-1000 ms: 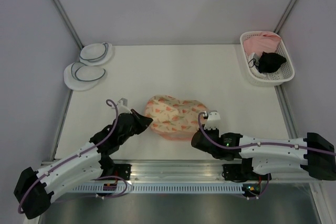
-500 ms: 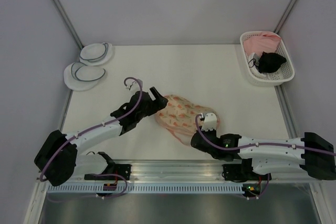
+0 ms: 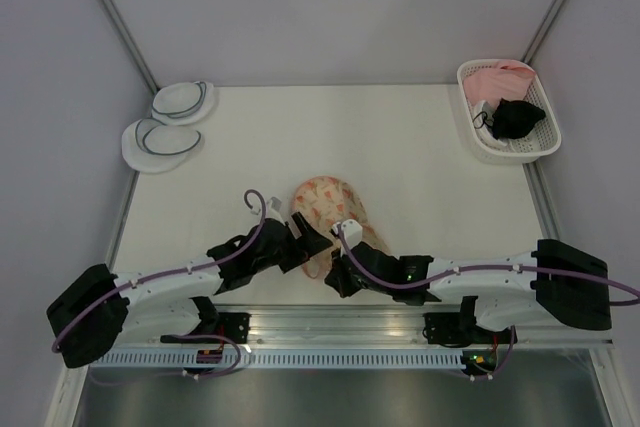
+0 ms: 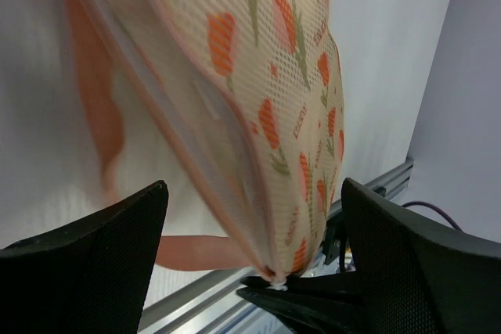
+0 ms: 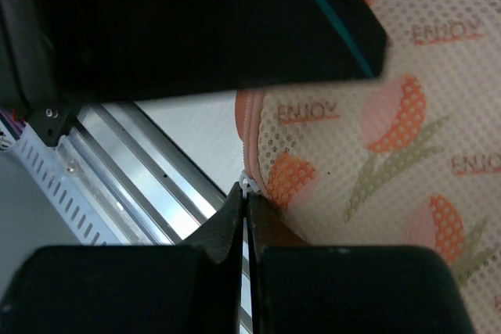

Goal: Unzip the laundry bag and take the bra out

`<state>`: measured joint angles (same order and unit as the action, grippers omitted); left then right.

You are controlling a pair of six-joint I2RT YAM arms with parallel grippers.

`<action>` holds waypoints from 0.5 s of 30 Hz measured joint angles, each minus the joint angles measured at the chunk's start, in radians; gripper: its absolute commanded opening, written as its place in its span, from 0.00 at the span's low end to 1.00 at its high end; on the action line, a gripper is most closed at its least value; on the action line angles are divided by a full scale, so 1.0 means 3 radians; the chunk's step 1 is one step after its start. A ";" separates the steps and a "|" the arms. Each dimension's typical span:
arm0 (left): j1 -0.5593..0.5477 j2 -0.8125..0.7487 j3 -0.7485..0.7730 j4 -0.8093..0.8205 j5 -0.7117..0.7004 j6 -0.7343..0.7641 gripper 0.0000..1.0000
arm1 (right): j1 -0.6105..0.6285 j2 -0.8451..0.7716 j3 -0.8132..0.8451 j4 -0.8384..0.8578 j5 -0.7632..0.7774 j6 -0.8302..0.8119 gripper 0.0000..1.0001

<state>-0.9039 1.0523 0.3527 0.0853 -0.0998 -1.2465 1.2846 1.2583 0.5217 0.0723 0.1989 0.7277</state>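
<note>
The laundry bag (image 3: 326, 203), cream with orange flowers and pink trim, stands bunched up near the table's front edge. In the left wrist view the laundry bag (image 4: 290, 107) hangs between the wide-apart fingers (image 4: 86, 256) of my left gripper (image 4: 252, 187), which is open and does not grip it. My left gripper (image 3: 308, 241) sits at the bag's near left side. My right gripper (image 3: 336, 269) is just right of it. In the right wrist view my right gripper (image 5: 244, 201) is shut on the small white zip pull (image 5: 247, 187) at the bag's corner (image 5: 376, 131). The bra is hidden.
A white basket (image 3: 478, 142) at the back right holds a pink garment (image 3: 500, 79) and a black garment (image 3: 516, 117). Two white round pouches (image 3: 158, 140) (image 3: 184, 100) lie at the back left. The metal rail (image 3: 330, 324) runs just in front of the grippers.
My left gripper opened, let go of the bag's left edge and dropped back toward the rail. My right gripper moved left with the zip pull, and the bag bunched up narrower.
</note>
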 measured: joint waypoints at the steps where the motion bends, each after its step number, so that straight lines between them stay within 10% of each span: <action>1: -0.0072 0.0079 0.0001 0.0065 0.0023 -0.0055 0.91 | 0.0000 0.0090 0.0041 0.0064 -0.0062 -0.0039 0.00; 3: -0.0158 0.0240 0.0008 0.0202 0.0060 -0.0131 0.86 | 0.0000 0.0225 0.0104 0.0144 -0.0156 -0.0093 0.00; 7: -0.0192 0.0504 0.0018 0.0426 0.0100 -0.0239 0.27 | 0.0000 0.0319 0.0144 0.0239 -0.0251 -0.0148 0.00; 10: -0.0186 0.0534 0.0013 0.0510 0.0095 -0.0266 0.02 | 0.0000 0.0284 0.0140 0.0225 -0.0261 -0.0159 0.00; 15: -0.0161 0.0160 -0.0036 0.0399 -0.0020 -0.0256 0.02 | -0.0004 -0.0024 0.0125 0.0058 -0.0134 -0.0117 0.00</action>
<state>-0.9524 1.1004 0.3420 0.2050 -0.1059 -1.3231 1.2835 1.2510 0.5591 0.0898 0.1589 0.6926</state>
